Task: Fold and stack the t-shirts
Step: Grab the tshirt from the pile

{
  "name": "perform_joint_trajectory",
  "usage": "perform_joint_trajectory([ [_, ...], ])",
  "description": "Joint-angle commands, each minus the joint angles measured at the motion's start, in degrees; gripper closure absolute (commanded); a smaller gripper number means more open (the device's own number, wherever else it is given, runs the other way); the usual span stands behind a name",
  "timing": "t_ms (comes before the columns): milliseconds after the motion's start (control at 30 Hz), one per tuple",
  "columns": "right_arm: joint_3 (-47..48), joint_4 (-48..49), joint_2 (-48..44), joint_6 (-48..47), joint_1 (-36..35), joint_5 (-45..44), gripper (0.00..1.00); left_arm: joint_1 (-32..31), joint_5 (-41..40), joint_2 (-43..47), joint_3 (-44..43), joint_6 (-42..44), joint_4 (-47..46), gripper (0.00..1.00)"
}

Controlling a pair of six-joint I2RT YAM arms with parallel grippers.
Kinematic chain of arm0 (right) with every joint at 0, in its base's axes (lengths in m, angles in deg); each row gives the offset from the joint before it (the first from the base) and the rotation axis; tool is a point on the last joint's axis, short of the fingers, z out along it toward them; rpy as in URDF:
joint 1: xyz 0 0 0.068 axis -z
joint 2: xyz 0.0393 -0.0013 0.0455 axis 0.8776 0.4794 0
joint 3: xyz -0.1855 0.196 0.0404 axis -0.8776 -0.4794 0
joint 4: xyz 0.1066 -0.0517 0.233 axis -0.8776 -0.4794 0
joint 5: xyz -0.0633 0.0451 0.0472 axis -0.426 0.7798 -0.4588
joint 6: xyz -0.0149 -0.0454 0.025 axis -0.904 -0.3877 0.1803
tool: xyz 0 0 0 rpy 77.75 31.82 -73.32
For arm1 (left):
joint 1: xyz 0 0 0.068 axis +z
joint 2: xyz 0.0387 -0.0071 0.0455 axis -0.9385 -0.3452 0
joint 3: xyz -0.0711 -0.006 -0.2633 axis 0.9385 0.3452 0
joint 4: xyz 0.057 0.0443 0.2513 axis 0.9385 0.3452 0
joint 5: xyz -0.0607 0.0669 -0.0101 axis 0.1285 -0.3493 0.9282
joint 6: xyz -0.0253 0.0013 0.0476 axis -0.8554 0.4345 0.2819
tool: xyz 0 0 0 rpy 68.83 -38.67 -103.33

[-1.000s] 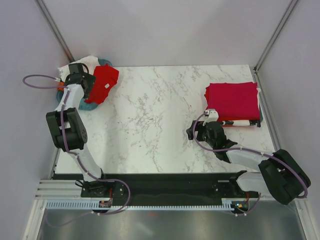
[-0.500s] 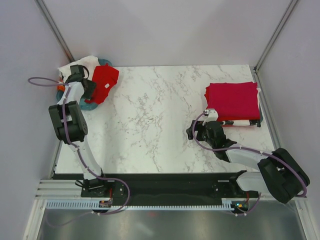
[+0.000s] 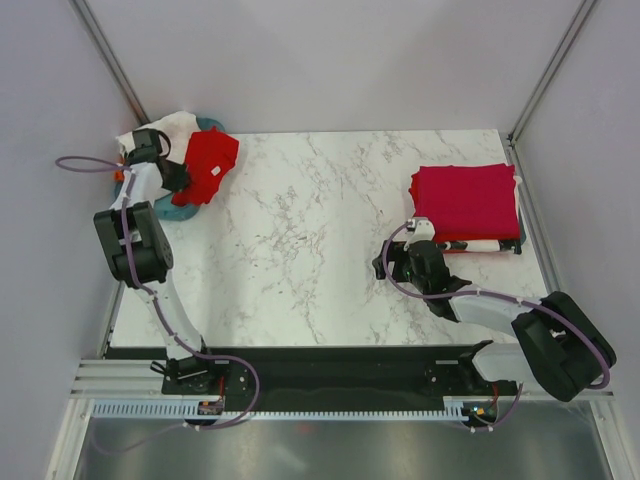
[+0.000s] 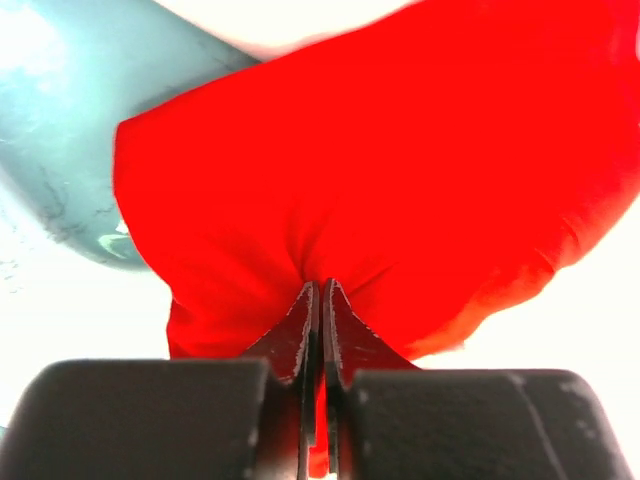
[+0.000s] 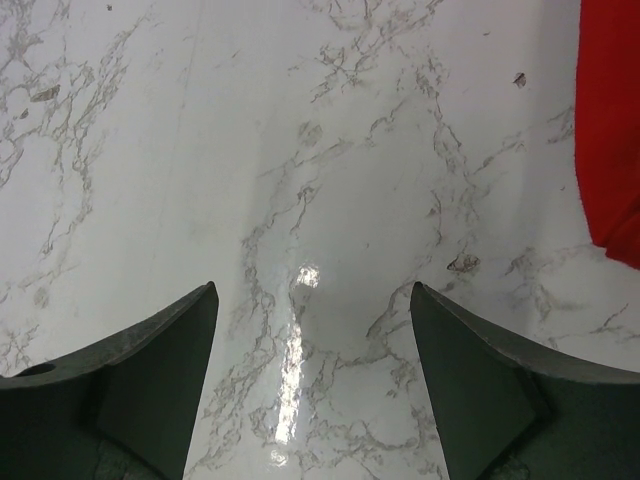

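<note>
Over the last second the left gripper has snapped closed, and it now pinches a fold of the bright red t-shirt draped over the teal basket. The right gripper gapes wide, holding nothing, over the marble table near the folded crimson t-shirt.

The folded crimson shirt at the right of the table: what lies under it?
A white shirt with dark marks lies under the crimson shirt; only a strip shows along its near edge. The rest is covered, so whether anything else lies below cannot be seen.
</note>
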Motion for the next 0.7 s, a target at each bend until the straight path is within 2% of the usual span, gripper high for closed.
perform_joint_trajectory([
  [0,2.3,0.3,0.5,0.6,-0.2,-1.4,0.14,0.7,5.3,4.4,-3.0,-0.9,0.4,0.98],
  [267,2.3,0.0,0.1,0.6,-0.2,-1.8,0.15,0.9,6.4,16.3,-6.8,-2.3,0.5,0.98],
  [433,2.5,0.1,0.3,0.7,-0.2,-1.8,0.15,0.8,13.6,23.7,-11.5,-6.0,0.1,0.98],
  [667,2.4,0.2,0.1,0.8,-0.2,-1.7,0.15,-1.7,24.0,34.6,-15.7,-14.3,-8.6,0.98],
])
